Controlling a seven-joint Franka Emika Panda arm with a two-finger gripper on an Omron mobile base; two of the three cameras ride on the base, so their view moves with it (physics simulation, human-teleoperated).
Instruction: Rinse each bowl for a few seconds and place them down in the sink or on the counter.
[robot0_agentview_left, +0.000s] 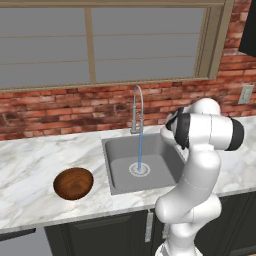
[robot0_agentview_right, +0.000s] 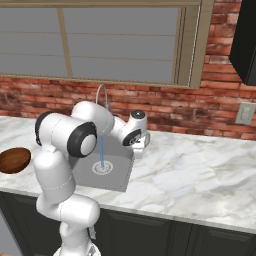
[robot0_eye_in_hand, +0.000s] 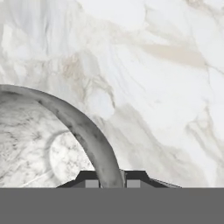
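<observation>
Marble-white counter (robot0_agentview_left: 30, 165) spreads across the left base view, with the reddish-brown bowl (robot0_agentview_left: 73, 183) sitting on it, well apart from my fingers on the far side of the sink (robot0_agentview_left: 120, 172). Water runs from the faucet (robot0_agentview_left: 137, 107) straight to the drain, and no bowl is under it. My own arm hides my hand there.

From the right base view, my gripper (robot0_agentview_right: 139, 146) hangs at the sink's right edge, just over the counter beside the basin. The brown bowl (robot0_agentview_right: 14, 160) shows at the frame's left edge, still on the worktop.

Looking along my hand, my fingertips (robot0_eye_in_hand: 92, 181) are clenched on the rim of the pale speckled bowl (robot0_eye_in_hand: 30, 140), one tip inside and one outside; its hollow lies to one side of them and bare marble beyond them.

My judgement: this grey bowl is over the counter and about ready to set down, though whether it was rinsed I cannot tell. The brown one looks untouched, so it is left to do.
</observation>
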